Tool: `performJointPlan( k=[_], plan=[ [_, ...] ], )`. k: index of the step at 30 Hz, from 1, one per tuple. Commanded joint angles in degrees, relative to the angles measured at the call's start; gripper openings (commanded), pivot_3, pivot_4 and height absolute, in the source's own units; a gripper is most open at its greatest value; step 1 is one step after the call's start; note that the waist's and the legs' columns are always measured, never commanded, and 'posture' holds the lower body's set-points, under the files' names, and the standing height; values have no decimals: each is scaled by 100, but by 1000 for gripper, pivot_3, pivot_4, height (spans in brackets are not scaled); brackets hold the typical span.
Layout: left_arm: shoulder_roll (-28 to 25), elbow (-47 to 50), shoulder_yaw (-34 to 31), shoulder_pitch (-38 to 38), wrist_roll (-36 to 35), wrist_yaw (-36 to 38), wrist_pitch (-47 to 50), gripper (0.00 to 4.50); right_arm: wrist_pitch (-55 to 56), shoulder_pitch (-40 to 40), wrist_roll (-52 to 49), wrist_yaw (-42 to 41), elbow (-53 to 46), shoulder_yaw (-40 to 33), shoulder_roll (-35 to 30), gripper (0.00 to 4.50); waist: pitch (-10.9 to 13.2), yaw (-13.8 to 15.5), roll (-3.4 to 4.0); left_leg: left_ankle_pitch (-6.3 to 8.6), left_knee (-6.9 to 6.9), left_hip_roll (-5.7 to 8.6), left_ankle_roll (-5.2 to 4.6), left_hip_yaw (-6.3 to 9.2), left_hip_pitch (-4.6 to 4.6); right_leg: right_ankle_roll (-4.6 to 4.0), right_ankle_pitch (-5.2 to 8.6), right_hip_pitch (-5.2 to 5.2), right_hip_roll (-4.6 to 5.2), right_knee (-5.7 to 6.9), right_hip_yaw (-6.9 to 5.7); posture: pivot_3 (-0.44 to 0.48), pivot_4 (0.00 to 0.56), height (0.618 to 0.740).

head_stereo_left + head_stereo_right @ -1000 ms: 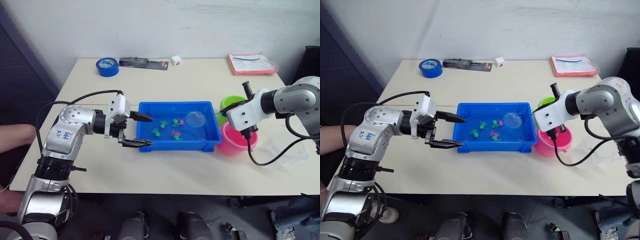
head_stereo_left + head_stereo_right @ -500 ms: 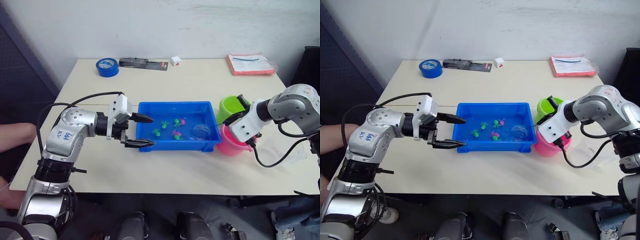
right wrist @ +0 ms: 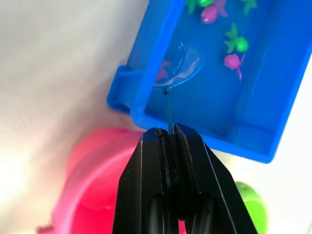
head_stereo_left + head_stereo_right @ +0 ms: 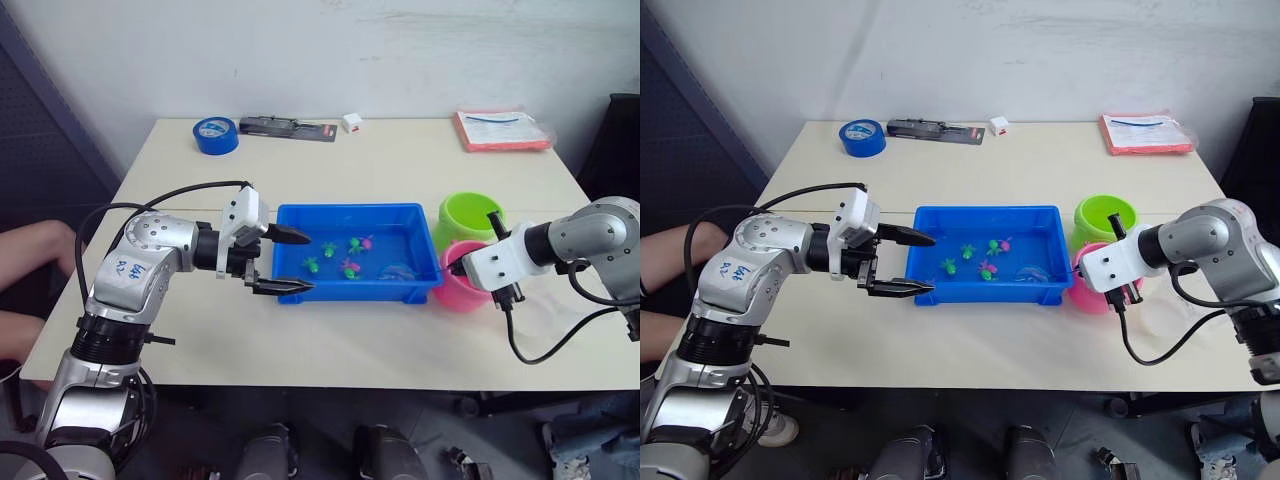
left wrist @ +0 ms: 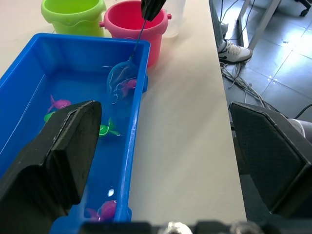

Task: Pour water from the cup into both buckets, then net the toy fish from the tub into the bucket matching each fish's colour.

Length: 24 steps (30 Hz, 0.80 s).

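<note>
1. The tub [image 4: 300, 218] sits mid-table; the left gripper [image 4: 290, 262] hovers wide open and empty at its left end.
2. The right gripper [image 3: 169, 138], pinched shut on the net [image 5: 123, 80] handle, has dropped over the last second.
3. The hoop, earlier above the water, now dips at the tub's right end.
4. A pink fish [image 5: 128, 85] lies in the hoop, probably bound for the pink bucket [image 4: 458, 287] just right.
</note>
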<state>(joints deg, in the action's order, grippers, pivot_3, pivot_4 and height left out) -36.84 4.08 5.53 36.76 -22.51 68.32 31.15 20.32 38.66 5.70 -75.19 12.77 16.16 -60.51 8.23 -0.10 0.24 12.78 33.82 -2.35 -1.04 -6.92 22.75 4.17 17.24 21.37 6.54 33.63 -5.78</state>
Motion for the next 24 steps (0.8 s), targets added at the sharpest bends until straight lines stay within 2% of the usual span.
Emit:
performJointPlan(
  k=[1, 9, 15, 17, 20, 24],
  plan=[
    [-26, 180, -57, 55, -75, 2, -131, 4500, -1203, -166, -394, 258, -243, -431, 260, 799, 0, -1, 0, 0, 0, 0, 0, 0, 1, -1, 0, -3, 0, 1, 1, 0, 150, 740],
    [-48, 215, -71, 1, -75, -30, -175, 4500, -2515, -189, -594, 315, -436, -615, 527, 799, -1, 2, 2, 1, 1, -1, -1, 0, 3, -2, 1, 5, 0, 1, 0, 0, 150, 740],
    [-119, 147, -70, -51, -1, -28, -248, 4500, -1381, -188, 197, 693, -291, -324, 396, 799, -1, -2, 2, 1, 0, 0, -1, -1, 3, -1, 1, 8, 0, 1, -1, 0, 150, 740],
    [-135, 142, -74, -51, 3, -30, -254, 4500, -1363, -241, 150, 639, -365, -341, 448, 799, -1, 1, 2, 1, 0, 0, 0, -2, 3, -1, 1, 8, 0, 1, -1, 0, 150, 740],
    [-143, 142, -85, -39, -13, -35, -240, 4500, -1987, -392, -154, 487, -620, -484, 547, 799, 0, 3, 1, 1, 0, 0, 0, -1, 3, 2, -1, 6, 0, 1, -2, 0, 150, 740],
    [-149, 59, -83, -25, 1, -22, -281, 4500, -3563, -515, -878, 350, -1032, -821, 678, 799, -1, 3, 2, 0, 1, 0, -2, -1, 4, 12, -7, 1, 0, 5, 0, 0, 150, 740]
  ],
)
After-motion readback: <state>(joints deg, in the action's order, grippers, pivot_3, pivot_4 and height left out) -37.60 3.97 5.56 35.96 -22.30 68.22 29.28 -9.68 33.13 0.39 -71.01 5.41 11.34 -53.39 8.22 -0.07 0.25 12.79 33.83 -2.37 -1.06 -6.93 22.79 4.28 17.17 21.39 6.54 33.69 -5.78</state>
